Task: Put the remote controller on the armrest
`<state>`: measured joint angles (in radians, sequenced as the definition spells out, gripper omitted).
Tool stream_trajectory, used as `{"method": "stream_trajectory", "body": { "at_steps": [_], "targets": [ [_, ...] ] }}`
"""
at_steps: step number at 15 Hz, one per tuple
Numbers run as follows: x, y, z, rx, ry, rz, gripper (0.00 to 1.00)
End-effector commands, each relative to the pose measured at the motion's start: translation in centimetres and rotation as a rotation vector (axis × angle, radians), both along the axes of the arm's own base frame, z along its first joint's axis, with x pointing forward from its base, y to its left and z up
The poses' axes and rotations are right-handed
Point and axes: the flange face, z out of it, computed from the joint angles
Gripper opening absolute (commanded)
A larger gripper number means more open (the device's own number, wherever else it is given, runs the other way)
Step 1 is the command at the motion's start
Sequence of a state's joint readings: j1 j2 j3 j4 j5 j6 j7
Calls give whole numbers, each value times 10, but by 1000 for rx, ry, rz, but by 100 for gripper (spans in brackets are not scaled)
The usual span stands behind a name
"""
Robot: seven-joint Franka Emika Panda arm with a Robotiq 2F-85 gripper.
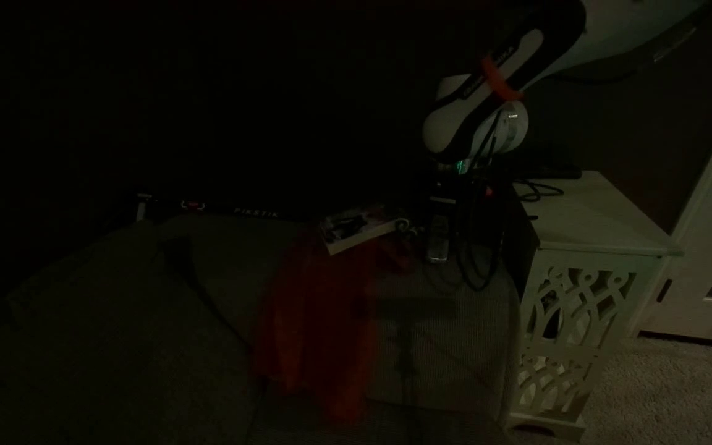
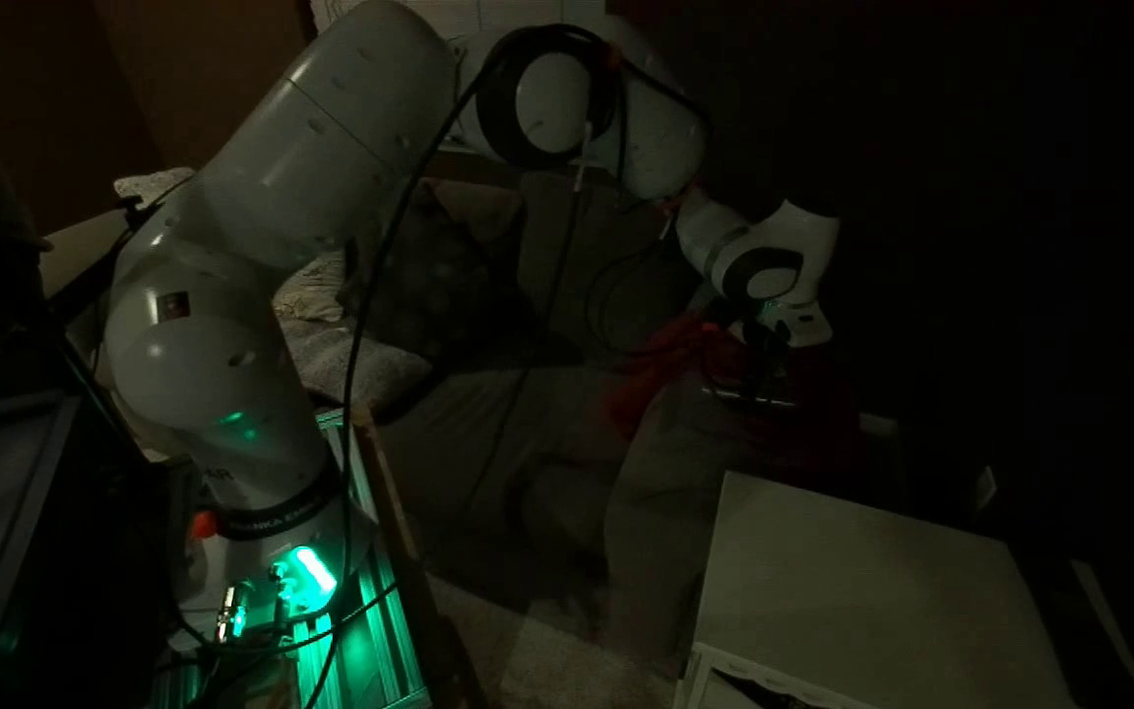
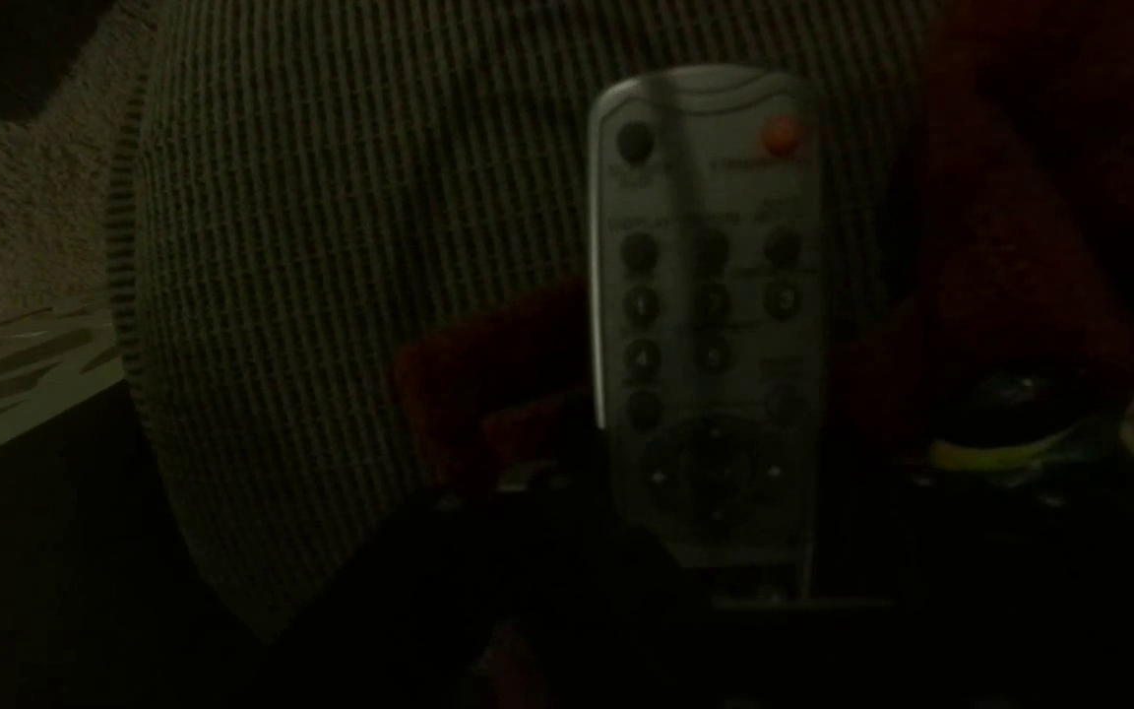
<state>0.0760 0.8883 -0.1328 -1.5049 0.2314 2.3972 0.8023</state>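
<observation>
The room was very dark, so many details could not be seen well. The hand (image 3: 720, 492) was pinching the remote controller (image 3: 710, 315) near one end, by its two long sides. In the wrist view the fingers (image 3: 567, 532) were almost black, therefore their exact contact was difficult to see. The remote controller pointed away from the hand and was over the ribbed armrest (image 3: 331, 217); whether it touched the fabric could not be told. In both exterior views, a red cloth (image 1: 325, 327) hung over a part of the grey sofa (image 1: 115, 346). A book (image 1: 359, 230) lay at the upper end of this cloth, and a small shiny thing (image 1: 403, 226) was between the book and the remote controller. A pale box (image 1: 603, 216) with lattice sides stood just beside the armrest. In an exterior view, a green light (image 2: 314, 571) was shining at the base of the white arm (image 2: 262, 374).
</observation>
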Motion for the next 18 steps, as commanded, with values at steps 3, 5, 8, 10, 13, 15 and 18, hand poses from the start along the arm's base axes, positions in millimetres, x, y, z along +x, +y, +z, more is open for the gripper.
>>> {"method": "stream_trajectory", "body": {
  "at_steps": [3, 5, 8, 10, 13, 15, 18],
  "targets": [
    [19, -5, -16, -18, 14, 2, 28],
    [19, -6, -20, -17, 30, 1, 38],
    [19, -9, -22, -26, 38, -8, 86],
    [16, -12, -18, -21, 43, -13, 100],
    [7, -12, -7, -4, 39, -7, 100],
    [-3, -9, 4, 7, 46, -17, 100],
    [-21, -6, 23, 2, 76, -16, 100]
  ]
}}
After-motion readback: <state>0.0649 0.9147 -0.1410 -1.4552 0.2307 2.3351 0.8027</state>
